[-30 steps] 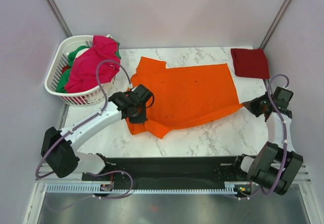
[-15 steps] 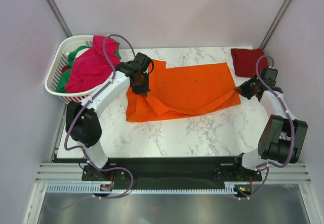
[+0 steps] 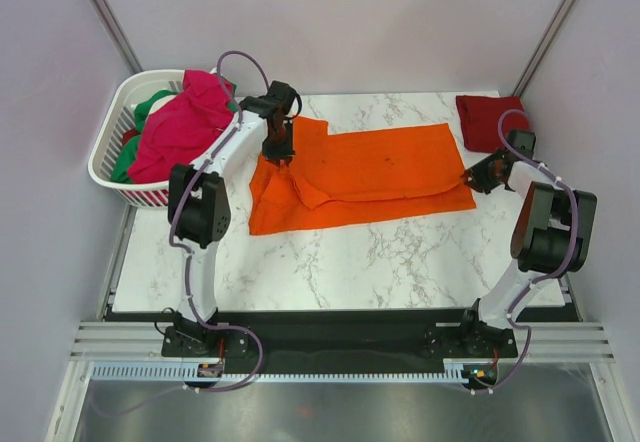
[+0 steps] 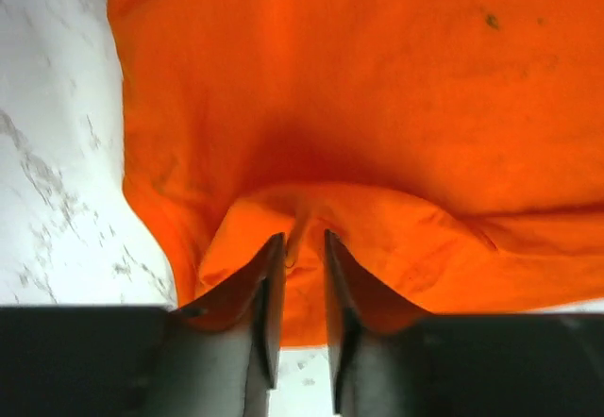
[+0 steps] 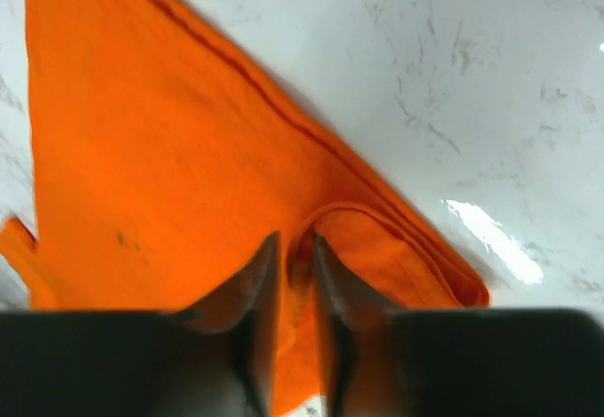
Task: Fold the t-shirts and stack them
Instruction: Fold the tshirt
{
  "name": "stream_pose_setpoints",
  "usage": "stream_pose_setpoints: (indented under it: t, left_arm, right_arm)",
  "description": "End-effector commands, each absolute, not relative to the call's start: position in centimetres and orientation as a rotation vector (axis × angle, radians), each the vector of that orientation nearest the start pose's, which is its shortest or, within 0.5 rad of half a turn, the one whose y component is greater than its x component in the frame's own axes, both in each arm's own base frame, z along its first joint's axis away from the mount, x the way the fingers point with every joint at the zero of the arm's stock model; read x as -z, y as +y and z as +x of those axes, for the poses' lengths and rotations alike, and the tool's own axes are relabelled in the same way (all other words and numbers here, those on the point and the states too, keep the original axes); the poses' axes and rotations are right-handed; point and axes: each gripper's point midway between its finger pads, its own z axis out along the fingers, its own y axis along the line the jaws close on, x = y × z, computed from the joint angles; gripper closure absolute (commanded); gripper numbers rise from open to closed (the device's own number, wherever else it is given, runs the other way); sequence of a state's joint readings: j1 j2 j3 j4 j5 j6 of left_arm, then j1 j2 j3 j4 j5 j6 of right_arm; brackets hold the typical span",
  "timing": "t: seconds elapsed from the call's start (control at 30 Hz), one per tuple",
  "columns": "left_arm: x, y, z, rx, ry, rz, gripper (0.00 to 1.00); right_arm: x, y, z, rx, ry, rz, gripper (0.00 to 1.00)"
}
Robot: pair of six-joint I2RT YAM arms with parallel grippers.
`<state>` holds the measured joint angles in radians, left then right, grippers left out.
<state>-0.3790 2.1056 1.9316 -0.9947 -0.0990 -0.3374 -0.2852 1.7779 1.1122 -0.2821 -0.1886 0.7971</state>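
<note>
Left gripper (image 4: pixel 300 238) and right gripper (image 5: pixel 294 240) have folded the orange t-shirt (image 3: pixel 380 162) lengthwise; jaws barely parted astride cloth; I cannot tell if released.

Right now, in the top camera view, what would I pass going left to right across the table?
White basket → orange t-shirt → dark red t-shirt

A white slatted basket (image 3: pixel 108 147) is sitting at the upper left of the frame, overhanging the white marble tabletop's (image 3: pixel 400 262) corner.
</note>
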Motion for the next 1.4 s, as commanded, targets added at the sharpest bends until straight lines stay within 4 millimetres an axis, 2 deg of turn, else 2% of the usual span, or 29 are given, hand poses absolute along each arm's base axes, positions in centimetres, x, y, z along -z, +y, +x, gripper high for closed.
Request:
stream_pose_setpoints:
  t: [0.0, 0.03, 0.07, 0.1, 0.13, 0.2, 0.23, 0.27, 0.3, 0.33, 0.37, 0.4, 0.43, 0.47, 0.5, 0.53, 0.57, 0.6, 0.63, 0.7, 0.73, 0.77, 0.87, 0.97, 1.13, 1.2, 1.37]
  left_arm:
    - [-9.5, -15.9, 46.8, 0.017, 2.733, 0.072, 0.63]
    - [-9.0, -15.1, 47.6, 0.010, 2.735, 0.041, 0.54]
    - [-8.4, -14.7, 48.1, 0.011, 2.748, 0.022, 0.50]
    - [-9.4, -14.8, 49.2, 0.028, 2.721, 0.009, 0.46]
    - [-9.2, -14.4, 49.5, 0.016, 2.723, -0.006, 0.42]
    - [-10.8, -13.9, 49.6, -0.012, 2.687, -0.038, 0.37]
    - [-13.1, -13.9, 49.5, 0.000, 2.643, -0.046, 0.35]
    - [-14.1, -13.6, 49.3, -0.008, 2.623, -0.054, 0.35]
    - [-14.8, -13.0, 48.9, -0.040, 2.611, -0.063, 0.34]
    - [-17.1, -12.9, 48.1, -0.033, 2.570, -0.071, 0.34]
    - [-18.0, -12.7, 47.5, -0.034, 2.554, -0.090, 0.34]
    - [-17.1, -12.3, 46.1, -0.054, 2.580, -0.096, 0.35]
    - [-17.0, -12.4, 45.2, -0.050, 2.582, -0.099, 0.35]
    - [-19.3, -12.2, 43.8, -0.010, 2.535, -0.137, 0.34]
    - [-16.8, -12.2, 42.2, 0.002, 2.587, -0.142, 0.34]
    - [-16.6, -12.2, 41.0, 0.029, 2.589, -0.154, 0.35]
    - [-17.5, -12.2, 39.9, 0.076, 2.561, -0.180, 0.35]
    - [-15.0, -12.3, 37.6, 0.108, 2.630, -0.173, 0.34]
    - [-14.5, -12.6, 37.1, 0.146, 2.617, -0.181, 0.34]
    - [-12.3, -11.6, 34.0, 0.124, 2.667, -0.195, 0.34]
    - [-12.1, -12.7, 34.1, 0.213, 2.645, -0.222, 0.28]
    - [-10.5, -12.5, 32.7, 0.216, 2.679, -0.239, 0.25]
    - [-9.5, -12.7, 32.0, 0.254, 2.680, -0.261, 0.22]
    - [-7.4, -12.3, 30.9, 0.227, 2.718, -0.298, 0.22]
    - [-4.7, -11.0, 31.3, 0.106, 2.726, -0.374, 0.24]
    - [-4.4, -10.9, 31.5, 0.097, 2.719, -0.384, 0.24]
    - [-3.4, -10.1, 31.6, 0.028, 2.716, -0.426, 0.24]
  right_arm:
    - [-6.9, -7.2, 45.4, -0.442, 2.144, 1.225, 0.57]
    - [-6.8, -7.3, 46.2, -0.444, 2.142, 1.223, 0.40]
    - [-6.9, -7.5, 46.5, -0.439, 2.136, 1.226, 0.34]
    - [-7.0, -7.7, 46.7, -0.434, 2.134, 1.229, 0.28]
    - [-8.0, -8.0, 47.4, -0.426, 2.113, 1.215, 0.24]
    - [-9.3, -8.5, 47.6, -0.392, 2.108, 1.170, 0.21]
    - [-10.8, -9.0, 47.5, -0.359, 2.087, 1.151, 0.18]
    - [-11.6, -9.3, 47.4, -0.337, 2.078, 1.135, 0.16]
    - [-12.9, -9.3, 46.8, -0.314, 2.076, 1.105, 0.16]
    - [-13.2, -9.5, 46.2, -0.282, 2.076, 1.100, 0.15]
    - [-13.6, -9.5, 45.8, -0.264, 2.071, 1.089, 0.14]
    - [-15.2, -9.3, 45.2, -0.254, 2.045, 1.064, 0.09]
    - [-14.7, -9.4, 44.3, -0.229, 2.058, 1.060, 0.07]
    - [-14.8, -9.3, 43.8, -0.220, 2.057, 1.054, 0.05]
    - [-15.3, -9.0, 43.2, -0.227, 2.055, 1.041, 0.02]
    - [-14.2, -8.5, 42.3, -0.234, 2.086, 1.039, 0.02]
    - [-13.8, -7.9, 41.7, -0.252, 2.100, 1.036, 0.02]
    - [-14.0, -6.6, 41.6, -0.307, 2.106, 0.993, 0.02]
    - [-12.2, -5.6, 40.3, -0.320, 2.155, 0.995, 0.02]
    - [-11.4, -4.0, 39.4, -0.376, 2.186, 0.967, 0.03]
    - [-10.0, -3.6, 38.5, -0.383, 2.218, 0.976, 0.02]
    - [-9.6, -3.5, 38.1, -0.381, 2.229, 0.966, 0.02]
    - [-8.2, -3.9, 37.5, -0.342, 2.262, 0.974, 0.03]
    - [-7.2, -4.2, 37.5, -0.311, 2.287, 0.981, 0.03]
    - [-4.5, -5.3, 37.3, -0.305, 2.330, 1.048, 0.04]
    - [-4.0, -6.1, 37.2, -0.310, 2.318, 1.082, 0.06]
    - [-2.1, -6.1, 36.6, -0.307, 2.349, 1.121, 0.10]
